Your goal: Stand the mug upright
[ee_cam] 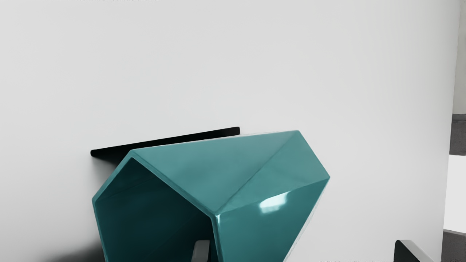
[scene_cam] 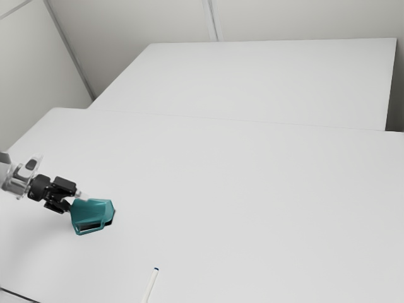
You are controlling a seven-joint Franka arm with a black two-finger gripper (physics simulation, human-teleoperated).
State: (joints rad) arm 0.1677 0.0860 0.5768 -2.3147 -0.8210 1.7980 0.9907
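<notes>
The teal faceted mug (scene_cam: 93,207) lies tipped on its side on the white table, its dark opening toward the exterior view's bottom. My gripper (scene_cam: 74,201) is at the mug's edge on the exterior view's left. In the wrist view the mug (ee_cam: 233,171) shows its hollow inside, with a black strip behind it whose nature I cannot tell. The gripper (ee_cam: 304,250) stands open there: one finger reaches into the mug's mouth, the other stands outside beyond its wall, with a gap to it.
A white marker with a dark tip (scene_cam: 150,285) lies on the table (scene_cam: 252,189), toward the exterior view's bottom. Another white surface (scene_cam: 265,82) adjoins the table's far side, with pale walls behind.
</notes>
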